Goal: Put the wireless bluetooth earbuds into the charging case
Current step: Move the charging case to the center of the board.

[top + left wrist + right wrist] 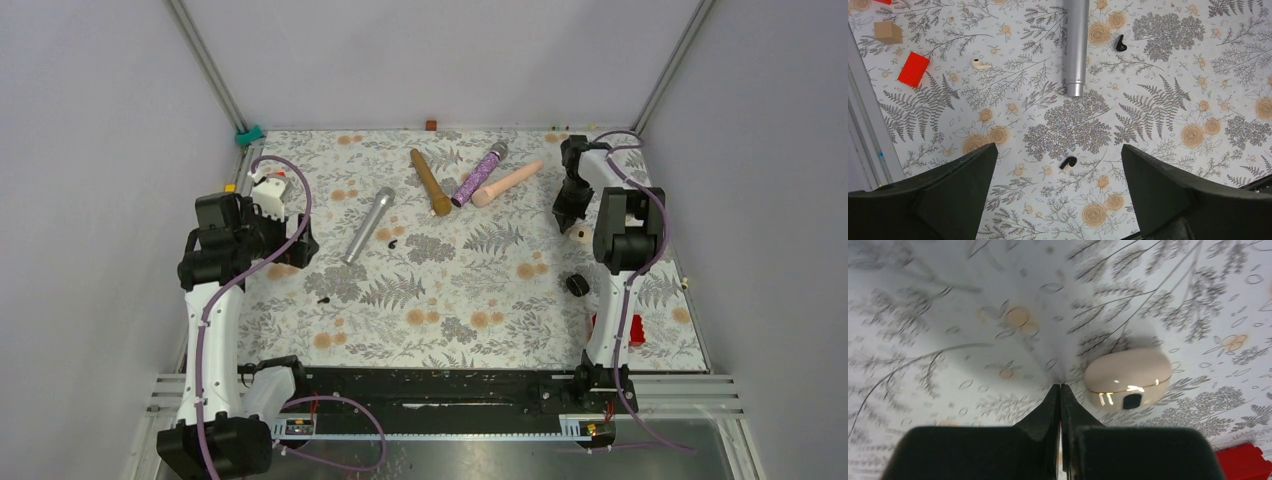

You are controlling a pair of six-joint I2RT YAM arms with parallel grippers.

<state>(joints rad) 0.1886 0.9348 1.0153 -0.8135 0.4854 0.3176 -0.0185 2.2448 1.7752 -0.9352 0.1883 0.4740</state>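
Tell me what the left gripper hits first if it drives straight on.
Likely the small black bean-shaped earbud centred ahead of the open left gripper; depth unclear, maybe bare floral tablecloth first.

The silver microphone [1077,45] shows a smooth, satin metal barrel against the matt, floral-printed tablecloth [1168,125]; the black earbud [1068,162] looks like smooth plastic, and the cream charging case [1128,377] is glossy plastic (light glints across its shell).

White arms [218,322], black joints [215,250], purple cables [307,205]
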